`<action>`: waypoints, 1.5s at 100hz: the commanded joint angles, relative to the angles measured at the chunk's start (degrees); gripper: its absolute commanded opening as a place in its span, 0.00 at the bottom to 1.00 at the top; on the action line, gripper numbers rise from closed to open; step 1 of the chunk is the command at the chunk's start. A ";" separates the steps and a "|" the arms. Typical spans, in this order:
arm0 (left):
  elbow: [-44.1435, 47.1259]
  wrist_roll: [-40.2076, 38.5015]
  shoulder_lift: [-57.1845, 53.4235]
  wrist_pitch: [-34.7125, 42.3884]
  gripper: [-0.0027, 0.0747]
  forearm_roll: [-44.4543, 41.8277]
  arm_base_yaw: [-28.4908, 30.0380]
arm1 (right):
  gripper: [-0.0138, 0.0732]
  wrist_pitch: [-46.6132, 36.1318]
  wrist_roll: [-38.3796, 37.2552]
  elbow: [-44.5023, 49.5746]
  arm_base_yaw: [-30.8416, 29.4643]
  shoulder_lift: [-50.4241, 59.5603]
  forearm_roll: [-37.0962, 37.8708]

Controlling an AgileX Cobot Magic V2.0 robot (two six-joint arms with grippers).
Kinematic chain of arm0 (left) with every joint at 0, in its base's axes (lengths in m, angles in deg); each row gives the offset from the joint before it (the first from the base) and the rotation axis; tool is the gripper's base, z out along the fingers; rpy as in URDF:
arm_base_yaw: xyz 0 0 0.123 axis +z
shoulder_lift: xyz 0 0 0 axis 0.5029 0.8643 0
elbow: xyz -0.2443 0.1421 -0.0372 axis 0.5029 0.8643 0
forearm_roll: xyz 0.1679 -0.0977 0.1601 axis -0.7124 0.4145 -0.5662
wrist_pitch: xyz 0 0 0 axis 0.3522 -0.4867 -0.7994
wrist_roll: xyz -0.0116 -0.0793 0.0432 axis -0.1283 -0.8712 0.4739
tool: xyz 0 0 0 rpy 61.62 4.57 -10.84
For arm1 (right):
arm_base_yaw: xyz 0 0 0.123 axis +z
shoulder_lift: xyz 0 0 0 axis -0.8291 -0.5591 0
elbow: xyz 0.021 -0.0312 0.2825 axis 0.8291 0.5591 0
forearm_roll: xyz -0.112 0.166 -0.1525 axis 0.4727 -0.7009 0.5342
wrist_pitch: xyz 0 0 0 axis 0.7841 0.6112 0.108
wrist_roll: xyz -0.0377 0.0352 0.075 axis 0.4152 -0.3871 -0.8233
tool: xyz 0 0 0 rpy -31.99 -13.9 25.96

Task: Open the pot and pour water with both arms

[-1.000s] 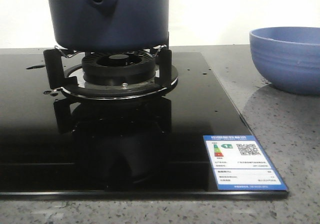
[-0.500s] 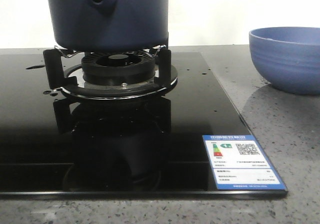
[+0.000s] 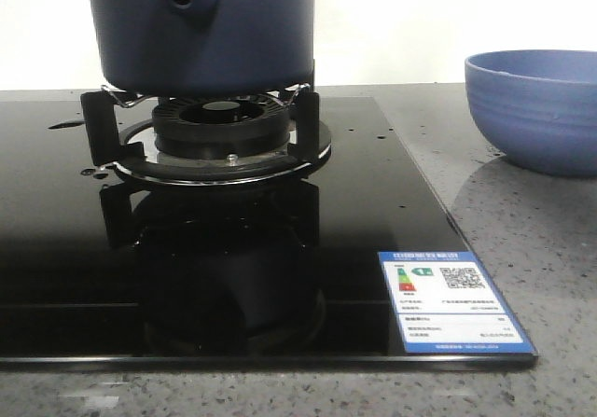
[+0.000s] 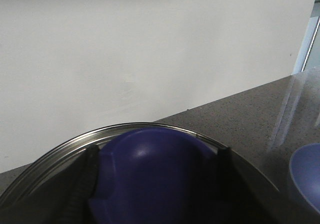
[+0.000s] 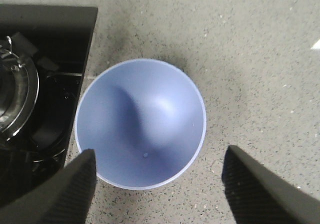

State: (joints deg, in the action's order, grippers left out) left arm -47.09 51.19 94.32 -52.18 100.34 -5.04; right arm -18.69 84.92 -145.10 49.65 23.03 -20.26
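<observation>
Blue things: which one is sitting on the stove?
The dark navy pot, standing on the burner. The lighter blue bowl sits on the grey counter.

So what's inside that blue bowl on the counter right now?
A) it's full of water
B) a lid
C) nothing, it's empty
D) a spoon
C: the right wrist view looks straight down into the bowl and shows only its bare blue inside, with the right hand open above it.
</observation>
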 commanded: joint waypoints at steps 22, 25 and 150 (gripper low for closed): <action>-2.17 -0.11 -0.64 6.40 0.46 -0.59 0.05 | 0.71 -4.17 0.86 1.48 -0.29 1.27 -0.76; -2.17 -0.11 -0.64 6.40 0.46 -0.59 0.29 | 0.71 -4.28 0.86 1.48 -0.29 1.27 -0.76; -1.82 -0.11 -22.14 -9.31 0.11 -1.79 9.04 | 0.24 -15.32 22.77 4.74 -0.29 2.78 -37.14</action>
State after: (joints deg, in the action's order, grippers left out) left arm -47.30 51.19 75.34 -61.78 98.94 1.48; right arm -27.44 99.03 -140.96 49.65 23.41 -44.51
